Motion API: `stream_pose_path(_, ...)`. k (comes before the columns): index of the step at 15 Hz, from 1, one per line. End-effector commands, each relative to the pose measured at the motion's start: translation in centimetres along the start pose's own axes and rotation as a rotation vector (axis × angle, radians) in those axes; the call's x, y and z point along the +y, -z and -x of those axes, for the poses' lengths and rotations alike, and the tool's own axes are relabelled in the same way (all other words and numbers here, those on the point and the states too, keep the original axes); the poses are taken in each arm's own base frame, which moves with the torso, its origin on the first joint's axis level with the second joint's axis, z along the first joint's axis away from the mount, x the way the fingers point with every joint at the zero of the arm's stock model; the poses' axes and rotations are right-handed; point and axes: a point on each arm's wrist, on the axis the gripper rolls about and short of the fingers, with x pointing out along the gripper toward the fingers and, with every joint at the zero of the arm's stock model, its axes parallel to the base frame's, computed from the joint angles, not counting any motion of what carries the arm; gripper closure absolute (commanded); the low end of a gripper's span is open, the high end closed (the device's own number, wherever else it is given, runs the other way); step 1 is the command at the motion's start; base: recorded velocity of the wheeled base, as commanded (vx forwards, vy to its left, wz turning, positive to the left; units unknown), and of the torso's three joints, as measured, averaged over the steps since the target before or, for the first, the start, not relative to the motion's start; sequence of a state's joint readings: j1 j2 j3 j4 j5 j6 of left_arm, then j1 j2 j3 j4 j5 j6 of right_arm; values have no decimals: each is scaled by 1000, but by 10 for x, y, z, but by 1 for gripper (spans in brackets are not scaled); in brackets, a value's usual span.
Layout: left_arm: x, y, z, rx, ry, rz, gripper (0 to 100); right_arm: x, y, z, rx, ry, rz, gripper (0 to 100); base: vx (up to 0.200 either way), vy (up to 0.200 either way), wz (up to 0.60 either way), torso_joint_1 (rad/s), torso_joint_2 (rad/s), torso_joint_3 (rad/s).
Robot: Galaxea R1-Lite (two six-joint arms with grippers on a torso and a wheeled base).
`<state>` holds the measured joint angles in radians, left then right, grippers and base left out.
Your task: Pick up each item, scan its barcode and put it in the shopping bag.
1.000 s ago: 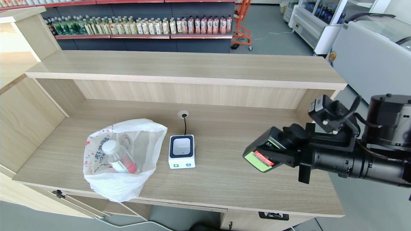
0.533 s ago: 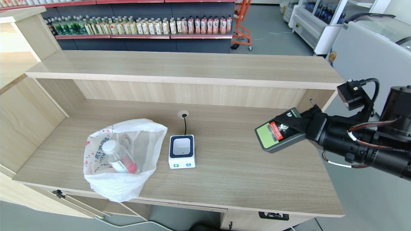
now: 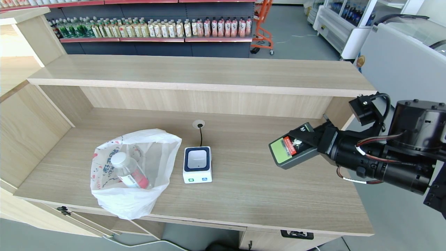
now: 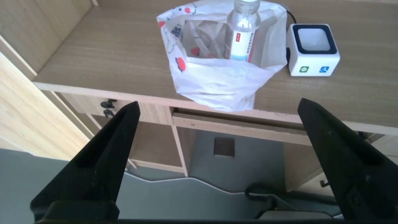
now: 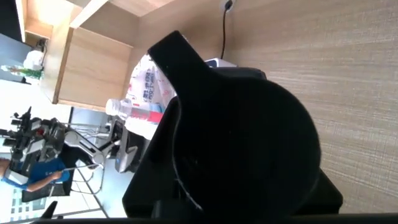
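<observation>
The right jaws are closed on one end of a dark box (image 3: 291, 150), so the rest of it juts free toward the scanner (image 3: 197, 164). That end-on grip looks chosen to leave the printed faces bare for reading. The box hangs in the air above the bench (image 3: 251, 195), well to the robot's right of the scanner and somewhat behind it. Its green face with the red label is turned up and partly toward the scanner. The scanner's window looks straight up, so my guess is that the box has yet to be carried over it and tipped face down; where the barcode sits I cannot tell.

The left jaws stand wide open and empty, their fingers (image 4: 99, 168) spread in front of and above the bench's front edge on the scanner's left, apparently parked out of the way.

Just left of the scanner sits the shopping bag (image 3: 122, 204), mouth open upward, with a capped bottle (image 3: 129, 172) already leaning inside. Keeping it so close makes for a short carry after a scan. A black cable (image 3: 200, 136) runs from the scanner's back to a port in the bench
</observation>
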<state>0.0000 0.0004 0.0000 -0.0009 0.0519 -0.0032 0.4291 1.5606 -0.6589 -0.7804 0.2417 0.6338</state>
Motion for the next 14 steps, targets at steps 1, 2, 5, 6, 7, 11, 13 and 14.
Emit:
stream_pose_path(1,0,0,0,-1,0,1,0,5,3,0,10,-20,4,100,0,0,0,0,0,0)
stream_pose_path(2,0,0,0,-1,0,1,0,10,4,0,16,-37,7,100,0,0,0,0,0,0)
stream_pose_path(5,0,0,0,-1,0,3,0,18,3,-7,17,-66,14,100,0,200,0,-1,7,4)
stream_pose_path(6,0,0,0,-1,0,5,0,19,2,-11,16,-67,14,100,0,200,0,-7,7,2)
stream_pose_path(7,0,0,0,-1,0,5,0,18,1,-17,9,-55,15,100,0,200,0,7,12,-2)
stream_pose_path(11,0,0,0,-1,0,5,0,8,5,-39,1,14,15,100,0,200,0,4,0,1)
stream_pose_path(13,0,0,0,-1,0,5,0,-4,14,-55,5,93,42,100,0,200,0,0,5,2)
stream_pose_path(14,0,0,0,-1,0,3,0,-7,16,-59,7,109,46,100,0,200,0,-2,-2,2)
